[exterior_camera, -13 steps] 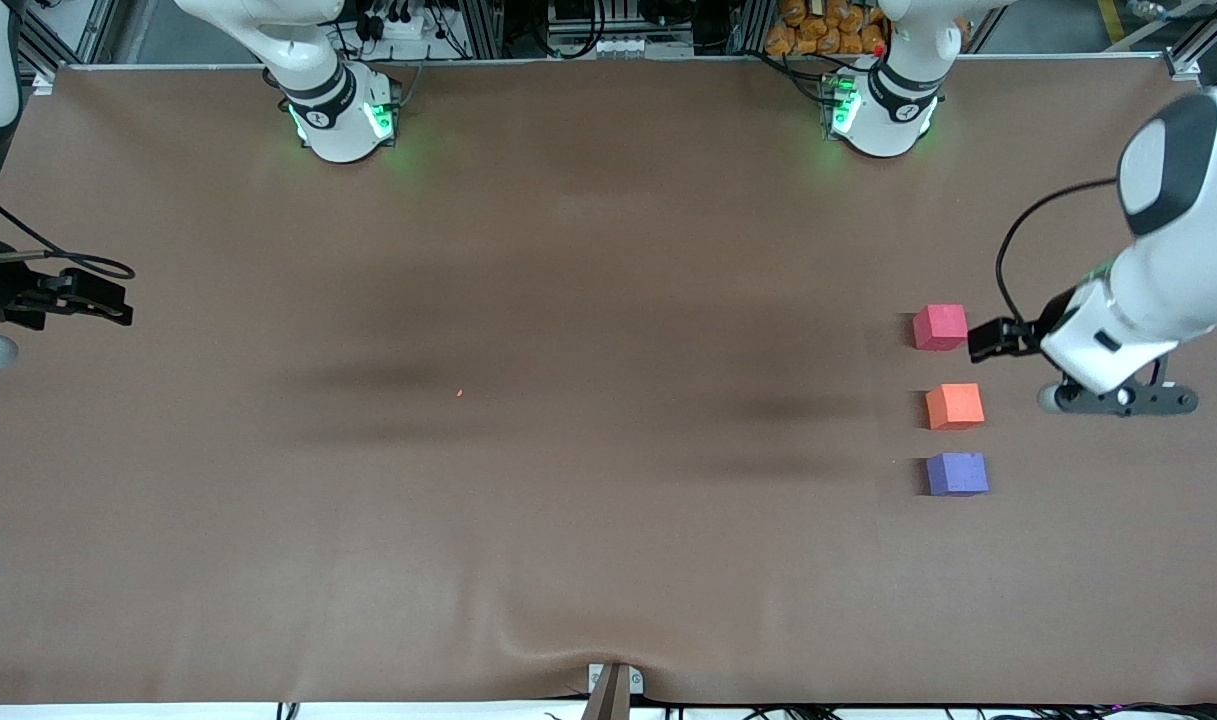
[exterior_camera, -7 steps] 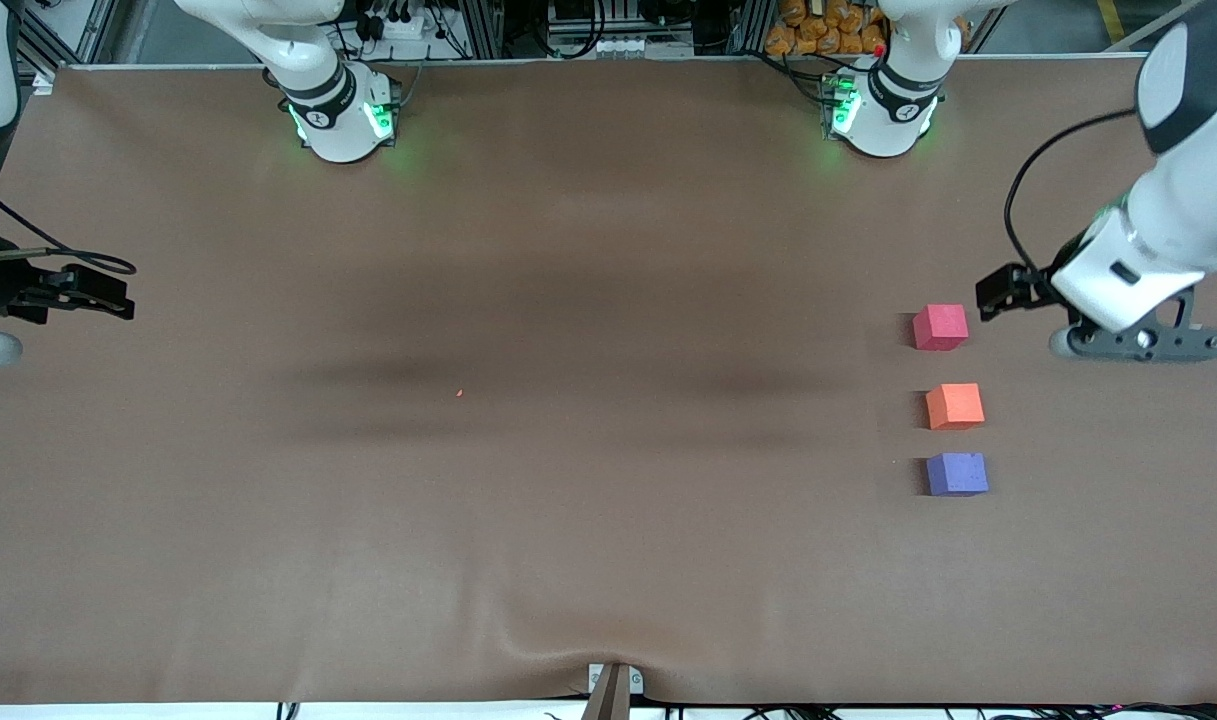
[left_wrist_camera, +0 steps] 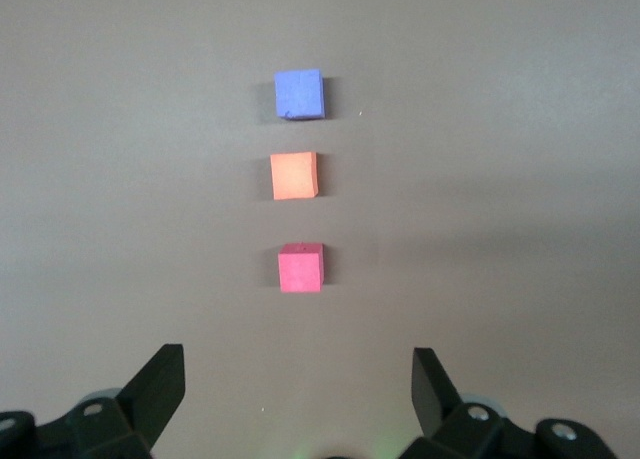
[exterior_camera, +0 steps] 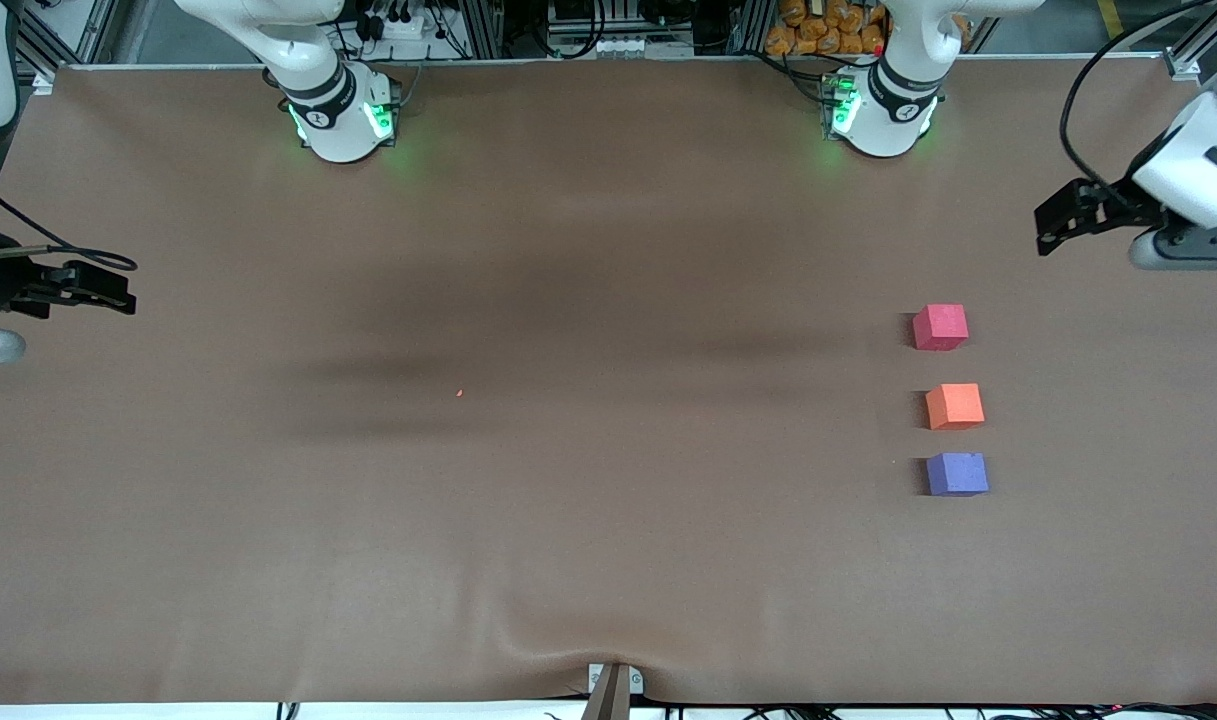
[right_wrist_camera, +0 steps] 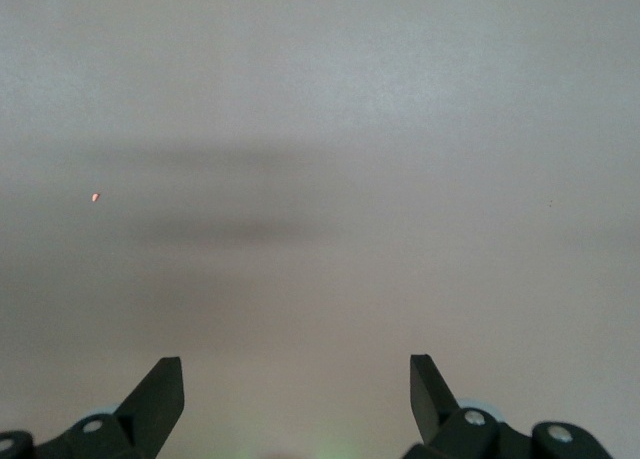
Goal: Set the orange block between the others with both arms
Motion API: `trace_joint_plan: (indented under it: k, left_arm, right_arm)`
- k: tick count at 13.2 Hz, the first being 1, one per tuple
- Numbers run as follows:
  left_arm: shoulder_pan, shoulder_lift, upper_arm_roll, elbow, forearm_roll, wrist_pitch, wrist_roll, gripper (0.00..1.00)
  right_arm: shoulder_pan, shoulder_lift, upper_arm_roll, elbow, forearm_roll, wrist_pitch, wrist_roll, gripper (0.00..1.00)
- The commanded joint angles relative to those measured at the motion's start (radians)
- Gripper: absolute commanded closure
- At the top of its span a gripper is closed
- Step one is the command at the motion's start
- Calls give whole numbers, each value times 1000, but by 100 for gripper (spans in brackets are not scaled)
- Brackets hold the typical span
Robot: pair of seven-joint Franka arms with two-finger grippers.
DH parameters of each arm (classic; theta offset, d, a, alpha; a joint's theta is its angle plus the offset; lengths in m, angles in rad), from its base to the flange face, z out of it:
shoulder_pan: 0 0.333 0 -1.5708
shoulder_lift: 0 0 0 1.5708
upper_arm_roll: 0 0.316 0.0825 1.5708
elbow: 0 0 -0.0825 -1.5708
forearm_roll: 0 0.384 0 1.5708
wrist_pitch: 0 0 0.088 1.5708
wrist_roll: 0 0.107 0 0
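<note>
Three small cubes lie in a row on the brown table toward the left arm's end. The orange block point(exterior_camera: 955, 406) point(left_wrist_camera: 294, 175) sits between the pinkish-red cube point(exterior_camera: 940, 327) point(left_wrist_camera: 301, 268) and the purple-blue cube point(exterior_camera: 958, 474) point(left_wrist_camera: 299, 94), with a small gap to each. The purple-blue cube is nearest the front camera. My left gripper point(exterior_camera: 1053, 225) point(left_wrist_camera: 297, 364) hangs open and empty in the air, apart from the cubes, over the table's end near the left arm's base. My right gripper point(exterior_camera: 118, 290) point(right_wrist_camera: 297, 374) waits open and empty over the right arm's end of the table.
A tiny orange-red speck point(exterior_camera: 459, 392) point(right_wrist_camera: 95, 196) lies on the cloth near the table's middle. The arms' green-lit bases point(exterior_camera: 343, 115) point(exterior_camera: 878, 110) stand along the edge farthest from the front camera. A cloth wrinkle point(exterior_camera: 528, 650) and a bracket point(exterior_camera: 613, 685) mark the near edge.
The left arm has pulled up and away from beside the pinkish-red cube toward its base end of the table, its gripper still open. The cubes and the right arm stay put.
</note>
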Motion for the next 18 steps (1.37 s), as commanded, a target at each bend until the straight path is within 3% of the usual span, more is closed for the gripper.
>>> trace_joint_plan:
  k: [1,3,6,12,18]
  left_arm:
    - [-24,-19,13,-25,-14,-8,-7,0]
    - [14,-19,-7,-23,-13,-8,-1,0]
    - [98,-21,-120,-16,-5,-23,-15,0]
    - [99,-36,-119,-16,-85,-35,-46,0]
    - [86,-47,-101,-14,-60,-40,-50,0]
  right_arm:
    - [-11,-5,7,11,-8,-19,3,0]
    - [-11,-5,7,11,-8,-19,3,0]
    - [-11,-5,7,11,1,-19,4,0]
    - [-16,-3,7,11,5,-19,3,0]
    - [-16,-3,7,11,5,-19,3,0]
